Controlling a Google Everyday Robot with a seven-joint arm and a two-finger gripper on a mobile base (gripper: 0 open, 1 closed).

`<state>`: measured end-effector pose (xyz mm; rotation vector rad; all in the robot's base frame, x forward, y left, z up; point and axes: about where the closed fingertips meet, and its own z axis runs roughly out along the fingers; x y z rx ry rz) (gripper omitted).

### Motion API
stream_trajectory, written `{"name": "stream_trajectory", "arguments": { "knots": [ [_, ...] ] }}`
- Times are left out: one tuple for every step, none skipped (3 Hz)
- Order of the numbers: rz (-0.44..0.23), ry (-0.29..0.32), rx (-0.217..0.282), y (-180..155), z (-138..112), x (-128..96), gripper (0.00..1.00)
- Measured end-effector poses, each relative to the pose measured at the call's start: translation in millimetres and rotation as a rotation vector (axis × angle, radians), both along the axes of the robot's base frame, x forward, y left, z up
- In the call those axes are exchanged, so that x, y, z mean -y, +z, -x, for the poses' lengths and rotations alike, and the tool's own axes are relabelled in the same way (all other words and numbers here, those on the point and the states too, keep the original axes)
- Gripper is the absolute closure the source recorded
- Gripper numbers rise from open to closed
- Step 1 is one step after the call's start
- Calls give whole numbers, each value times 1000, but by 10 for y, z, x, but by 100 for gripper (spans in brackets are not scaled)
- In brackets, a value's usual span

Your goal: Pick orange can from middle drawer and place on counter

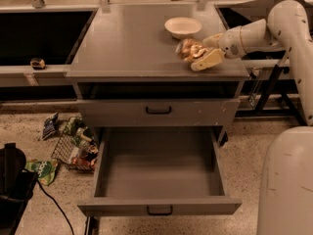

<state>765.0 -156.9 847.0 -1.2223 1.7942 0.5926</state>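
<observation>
The orange can (188, 50) is at the right front of the counter (132, 43), just in front of the white bowl. It is on the grey top or just above it; I cannot tell which. My gripper (197, 54) reaches in from the right, and its cream fingers (209, 60) are open at the can's right end. The middle drawer (157, 207) is pulled fully out below, and its tray holds nothing.
A round white bowl (183, 27) stands on the counter behind the can. The taller drawer front (159, 111) above the open drawer is shut. A wire basket and litter (73, 146) lie on the floor at left. My white arm (288, 23) spans the right side.
</observation>
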Motion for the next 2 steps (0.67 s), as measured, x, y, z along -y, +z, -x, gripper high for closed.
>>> {"name": "stream_trajectory", "arguments": {
  "knots": [
    [20, -18, -23, -104, -58, 98, 0],
    [29, -33, -31, -141, -91, 172, 0]
  ]
}}
